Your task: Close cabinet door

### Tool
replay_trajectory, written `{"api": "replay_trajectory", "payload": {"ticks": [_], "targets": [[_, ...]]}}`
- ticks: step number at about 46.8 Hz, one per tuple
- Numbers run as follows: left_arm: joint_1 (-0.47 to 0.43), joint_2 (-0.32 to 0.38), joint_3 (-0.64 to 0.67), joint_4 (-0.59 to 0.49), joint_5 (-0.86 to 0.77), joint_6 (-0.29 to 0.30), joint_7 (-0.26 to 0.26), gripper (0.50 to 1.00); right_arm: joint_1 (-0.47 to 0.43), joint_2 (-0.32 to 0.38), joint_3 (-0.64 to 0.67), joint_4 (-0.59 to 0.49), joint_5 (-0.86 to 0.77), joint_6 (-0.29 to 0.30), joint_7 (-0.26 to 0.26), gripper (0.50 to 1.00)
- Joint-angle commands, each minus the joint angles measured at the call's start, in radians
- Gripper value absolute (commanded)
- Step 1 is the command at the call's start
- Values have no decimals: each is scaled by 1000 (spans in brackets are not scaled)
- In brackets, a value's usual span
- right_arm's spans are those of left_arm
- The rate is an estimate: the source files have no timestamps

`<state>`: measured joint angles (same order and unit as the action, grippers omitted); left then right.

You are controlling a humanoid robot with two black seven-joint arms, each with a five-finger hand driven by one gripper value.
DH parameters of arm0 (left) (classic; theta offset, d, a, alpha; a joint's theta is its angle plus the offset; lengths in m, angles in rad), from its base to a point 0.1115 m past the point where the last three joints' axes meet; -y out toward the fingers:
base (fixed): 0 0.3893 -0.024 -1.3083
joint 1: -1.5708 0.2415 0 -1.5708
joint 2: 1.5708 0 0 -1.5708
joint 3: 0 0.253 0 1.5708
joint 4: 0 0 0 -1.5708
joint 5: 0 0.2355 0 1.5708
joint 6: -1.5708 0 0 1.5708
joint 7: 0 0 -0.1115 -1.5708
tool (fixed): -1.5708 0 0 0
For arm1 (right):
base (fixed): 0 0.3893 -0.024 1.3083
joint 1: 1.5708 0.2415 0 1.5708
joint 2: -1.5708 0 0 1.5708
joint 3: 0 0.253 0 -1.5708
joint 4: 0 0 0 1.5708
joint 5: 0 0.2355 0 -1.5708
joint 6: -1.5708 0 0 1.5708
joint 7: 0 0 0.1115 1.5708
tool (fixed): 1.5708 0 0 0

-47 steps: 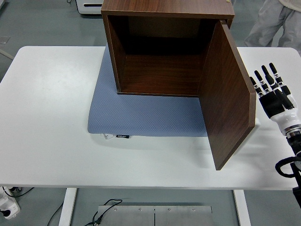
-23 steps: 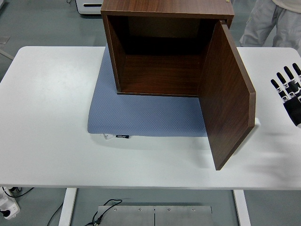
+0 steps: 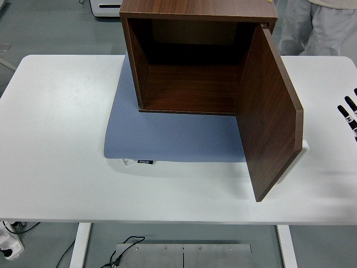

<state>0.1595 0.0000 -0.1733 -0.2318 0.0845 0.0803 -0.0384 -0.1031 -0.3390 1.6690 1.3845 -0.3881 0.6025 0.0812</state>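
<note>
A dark brown wooden cabinet (image 3: 189, 61) stands on a blue-grey mat (image 3: 167, 137) at the back middle of the white table (image 3: 56, 139). Its inside is empty. Its door (image 3: 270, 120) is hinged on the right side and stands wide open, swung out toward the near edge. Only the fingertips of my right hand (image 3: 350, 114) show at the right edge, to the right of the door and apart from it, fingers straight and holding nothing. My left hand is out of view.
A person in light grey clothes (image 3: 318, 25) stands beyond the table at the top right. A white device (image 3: 109, 8) sits on the floor behind the cabinet at the top. Cables (image 3: 125, 248) hang below the table's near edge.
My right hand has drawn back to the right, from beside the door to almost out of the picture. The door and cabinet have not moved. The person at the top right has shifted left.
</note>
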Motion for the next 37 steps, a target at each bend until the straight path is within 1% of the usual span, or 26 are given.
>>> {"api": "replay_trajectory", "payload": {"ticks": [1, 7, 18, 37], "targets": [[0, 0, 0, 0, 0, 1, 0, 1000, -29, -2, 0, 22, 0, 8, 0, 1000], [0, 0, 0, 0, 0, 1, 0, 1000, -79, -11, 9, 53, -1, 8, 2, 1000], [0, 0, 0, 0, 0, -1, 0, 1000, -130, -9, 8, 71, -6, 8, 2, 1000], [0, 0, 0, 0, 0, -1, 0, 1000, -162, -3, -14, 113, -9, 8, -1, 1000]]}}
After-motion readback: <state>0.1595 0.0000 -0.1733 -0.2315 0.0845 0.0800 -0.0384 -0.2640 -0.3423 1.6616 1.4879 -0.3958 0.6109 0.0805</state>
